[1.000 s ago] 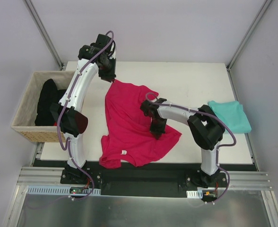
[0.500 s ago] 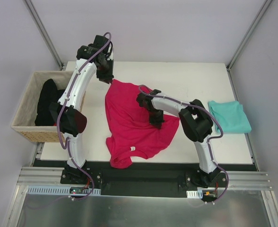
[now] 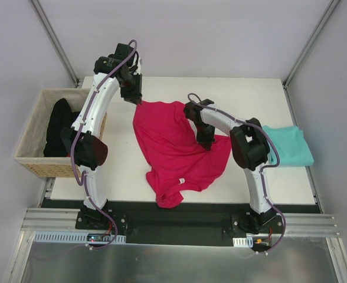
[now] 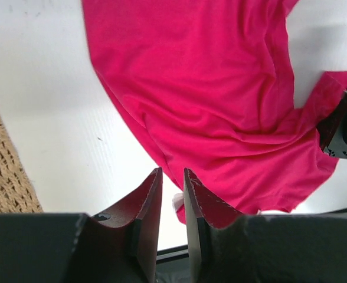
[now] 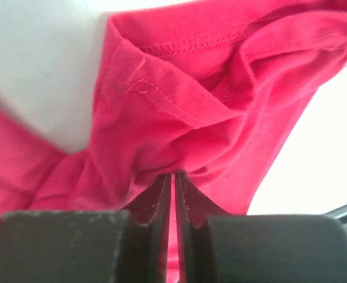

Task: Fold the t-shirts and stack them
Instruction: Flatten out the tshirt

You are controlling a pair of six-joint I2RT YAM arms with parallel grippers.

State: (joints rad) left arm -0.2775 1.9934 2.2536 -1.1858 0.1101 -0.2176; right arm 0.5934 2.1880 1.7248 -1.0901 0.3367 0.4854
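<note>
The crimson-pink t-shirt (image 3: 170,147) lies spread and rumpled on the white table, its white neck label (image 3: 182,181) toward the near edge. My right gripper (image 3: 206,140) is shut on a bunched fold at the shirt's right side; in the right wrist view pink cloth (image 5: 179,100) fills the thin slit between its fingers (image 5: 174,175). My left gripper (image 3: 133,94) hovers over the shirt's far-left corner. Its fingers (image 4: 170,171) stand narrowly apart with nothing between them, the shirt (image 4: 209,88) spread below. The teal t-shirt (image 3: 291,146) lies folded at the table's right edge.
A wicker basket (image 3: 39,167) holding black clothing (image 3: 58,127) stands off the table's left side, its weave also showing in the left wrist view (image 4: 2,171). The right arm's elbow arches between the two shirts. White walls and metal posts enclose the table.
My right gripper has dragged the pink shirt to the right and toward the far side; the hem and label followed rightward. The left gripper has stayed by the far-left corner.
</note>
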